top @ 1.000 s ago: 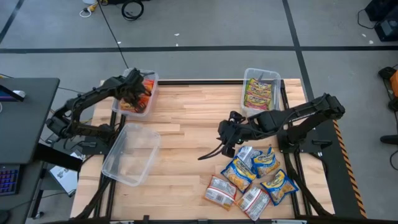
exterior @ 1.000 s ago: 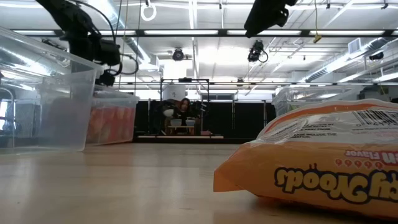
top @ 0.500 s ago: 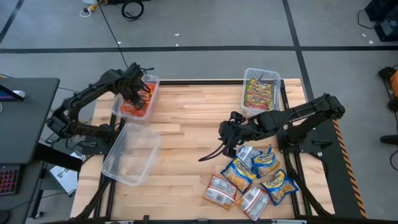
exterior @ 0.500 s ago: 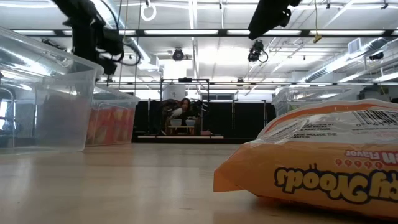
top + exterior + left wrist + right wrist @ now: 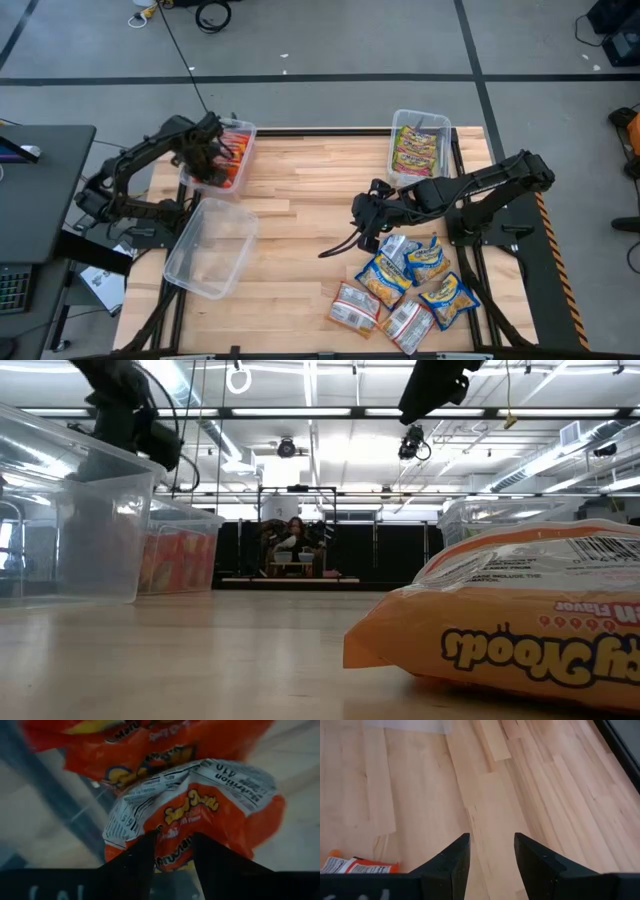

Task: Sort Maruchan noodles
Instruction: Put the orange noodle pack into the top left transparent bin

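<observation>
- The wooden table (image 5: 300,200) takes up the lower middle of the high view and is our landmark; everything here is placed by it.
- The left arm (image 5: 130,170) reaches in from the table's left edge toward its far-left corner.
- The right arm (image 5: 480,185) stretches from the table's right edge in toward the middle.
- An empty clear bin (image 5: 210,248) sits tilted at the table's left side, nearer the front.
- A second clear bin (image 5: 228,160) sits at the table's far-left corner, holding orange-red noodle packets (image 5: 232,172).
- A third clear bin (image 5: 420,148) sits at the table's far-right corner, with pink and green-yellow packets (image 5: 416,152) inside.
- A loose heap of packets (image 5: 410,285) lies at the table's front right: blue-and-yellow ones among silver and orange-red ones, touching and overlapping.
- In the low view one orange packet (image 5: 510,615) lies flat on the table, right up against the camera.
- The left gripper (image 5: 208,158) hangs over the far-left bin; in its wrist view its fingers (image 5: 135,862) stand a little apart, with a crumpled orange-red packet (image 5: 200,815) right at their tips. I cannot tell whether they pinch it.
- The right gripper (image 5: 365,215) hovers over bare wood near the table's middle, just beside the heap, fingers (image 5: 455,860) spread and holding nothing.
- Beyond the table's far edge, a person (image 5: 293,540) sits in the room.
</observation>
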### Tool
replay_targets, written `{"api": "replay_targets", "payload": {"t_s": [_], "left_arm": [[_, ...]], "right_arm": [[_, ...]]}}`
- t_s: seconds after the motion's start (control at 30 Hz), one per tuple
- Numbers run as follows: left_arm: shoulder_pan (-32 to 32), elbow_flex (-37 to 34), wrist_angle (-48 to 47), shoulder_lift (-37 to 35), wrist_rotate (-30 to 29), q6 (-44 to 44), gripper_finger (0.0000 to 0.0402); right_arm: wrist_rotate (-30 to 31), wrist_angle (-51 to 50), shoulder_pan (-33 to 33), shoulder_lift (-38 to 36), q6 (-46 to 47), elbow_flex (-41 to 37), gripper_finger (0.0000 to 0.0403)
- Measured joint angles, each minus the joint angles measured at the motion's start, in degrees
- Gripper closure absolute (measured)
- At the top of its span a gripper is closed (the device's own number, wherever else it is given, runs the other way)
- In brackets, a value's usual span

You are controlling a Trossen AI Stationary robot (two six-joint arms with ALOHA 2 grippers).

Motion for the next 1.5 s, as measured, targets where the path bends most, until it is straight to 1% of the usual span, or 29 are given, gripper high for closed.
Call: {"api": "replay_targets", "payload": {"t_s": [0.13, 0.2, 0.27, 0.4, 0.5, 0.67, 0.8, 0.9, 0.97, 1.07, 1.13, 1.3, 1.43, 1.5], "left_arm": [[0.1, -5.9, 5.5, -0.2, 1.4, -1.8, 0.0271], [0.0, -6.7, 6.7, -0.4, 1.4, -2.2, 0.0271], [0.1, -6.1, 6.9, -0.2, 1.6, -2.0, 0.027], [-0.1, -1.1, 5.8, 0.3, 2.3, -0.6, 0.0264], [0.0, 4.2, 3.0, 0.1, 2.5, 0.3, 0.025], [-0.1, 13.7, -0.6, 0.1, 2.3, 2.2, 0.0229], [-0.2, 19.7, -1.0, -0.7, 2.8, 3.1, 0.0226], [-1.1, 22.1, 0.5, -3.0, 6.1, 4.5, 0.0226], [-1.8, 22.5, 2.3, -5.2, 10.4, 4.8, 0.0226], [-3.2, 22.5, 5.4, -9.3, 18.2, 4.8, 0.0226], [-4.6, 22.5, 7.2, -12.1, 21.2, 4.7, 0.0226], [-8.4, 22.5, 8.2, -17.9, 22.2, 2.8, 0.0226], [-11.1, 22.5, 7.7, -21.3, 22.1, 1.7, 0.0226], [-12.4, 22.5, 7.7, -22.6, 22.1, 0.9, 0.0226]], "right_arm": [[-0.5, -0.1, 0.0, 0.0, -0.2, 0.0, 0.0243], [-0.5, -0.1, 0.0, 0.0, -0.7, 0.0, 0.0243], [-0.6, -0.1, 0.0, 0.0, -1.3, 0.0, 0.0243], [-1.0, 0.4, 0.0, 0.0, -3.4, 0.1, 0.0243], [-2.5, 0.9, 0.5, 0.5, -5.0, 2.8, 0.0247], [-5.6, 3.6, 4.1, 1.9, -8.6, 5.9, 0.0252], [-13.0, 2.4, 8.7, 6.7, -8.7, 5.8, 0.0251], [-17.8, 4.6, 13.2, 12.0, -6.4, 5.7, 0.0251], [-18.4, 5.2, 15.8, 15.6, -3.6, 6.8, 0.0251], [-18.8, 4.5, 18.6, 21.2, -2.0, 10.9, 0.0252], [-18.2, 4.0, 19.5, 24.1, -1.8, 14.5, 0.0251], [-17.2, 3.3, 20.1, 30.0, -4.3, 20.9, 0.0242], [-18.1, 2.7, 20.9, 33.3, -4.5, 21.7, 0.022], [-18.5, 1.0, 21.5, 35.0, -7.5, 21.7, 0.0204]]}}
